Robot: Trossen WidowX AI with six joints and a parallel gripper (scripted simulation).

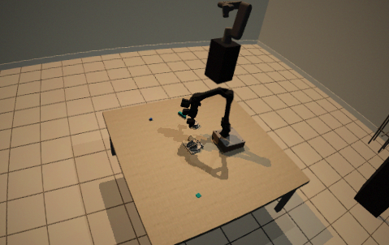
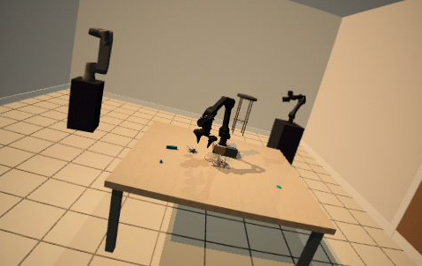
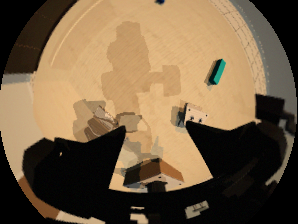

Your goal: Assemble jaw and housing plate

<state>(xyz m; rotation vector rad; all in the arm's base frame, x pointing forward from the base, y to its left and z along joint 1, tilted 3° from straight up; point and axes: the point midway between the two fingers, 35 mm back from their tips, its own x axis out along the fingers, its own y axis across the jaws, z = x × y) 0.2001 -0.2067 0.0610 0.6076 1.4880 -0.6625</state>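
Note:
The jaw assembly [image 1: 193, 147] [image 2: 219, 162] [image 3: 102, 122] lies on the table near the arm's base, partly in shadow. Its jaws, pins, stubs and gear teeth are too small and blurred to tell apart, so I cannot tell whether the teeth mesh. A pale plate with small dark holes, seemingly the housing plate [image 1: 196, 126] [image 2: 192, 149] [image 3: 195, 114], lies apart from it, with dark parts at its edge. My gripper [image 1: 189, 118] [image 2: 204, 144] [image 3: 156, 126] is wide open and empty, above the table. In the wrist view the plate shows just beyond the right fingertip, the assembly beyond the left.
A long teal block [image 1: 182, 114] [image 2: 172, 147] [image 3: 218, 72] lies beyond the plate. A small blue piece [image 1: 150, 119] [image 2: 160, 161] lies farther out. A small teal piece [image 1: 198, 195] [image 2: 278, 187] lies on the assembly's other side. The arm's base [image 1: 229, 139] stands close to the assembly.

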